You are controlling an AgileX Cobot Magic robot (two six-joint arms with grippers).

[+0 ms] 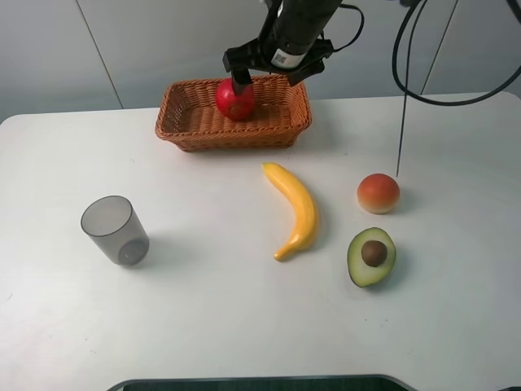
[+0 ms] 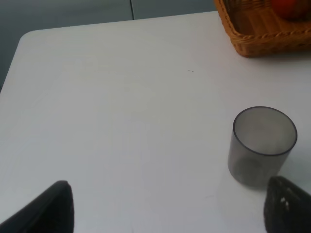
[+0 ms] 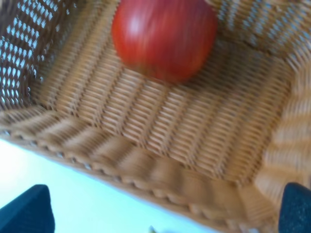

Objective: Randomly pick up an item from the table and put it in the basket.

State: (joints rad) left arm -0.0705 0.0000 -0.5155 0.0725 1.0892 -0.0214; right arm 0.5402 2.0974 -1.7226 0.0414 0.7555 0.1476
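The red apple (image 1: 235, 100) lies inside the wicker basket (image 1: 186, 130) at the back of the white table (image 1: 203, 326). My right gripper (image 1: 269, 75) hovers just over the basket, open, with one finger close to the apple's top. In the right wrist view the apple (image 3: 164, 36) rests on the basket floor (image 3: 160, 126), blurred, apart from the spread fingertips (image 3: 26, 211) of the right gripper (image 3: 165, 213). My left gripper (image 2: 170, 213) is open and empty, high over the table (image 2: 121, 107) near the grey cup (image 2: 262, 145). The left arm is out of the high view.
A grey translucent cup (image 1: 115, 230) stands at the left. A banana (image 1: 295, 208) lies in the middle. A peach-like fruit (image 1: 378, 193) and a halved avocado (image 1: 372, 256) lie at the right. A basket corner (image 2: 257, 34) shows in the left wrist view.
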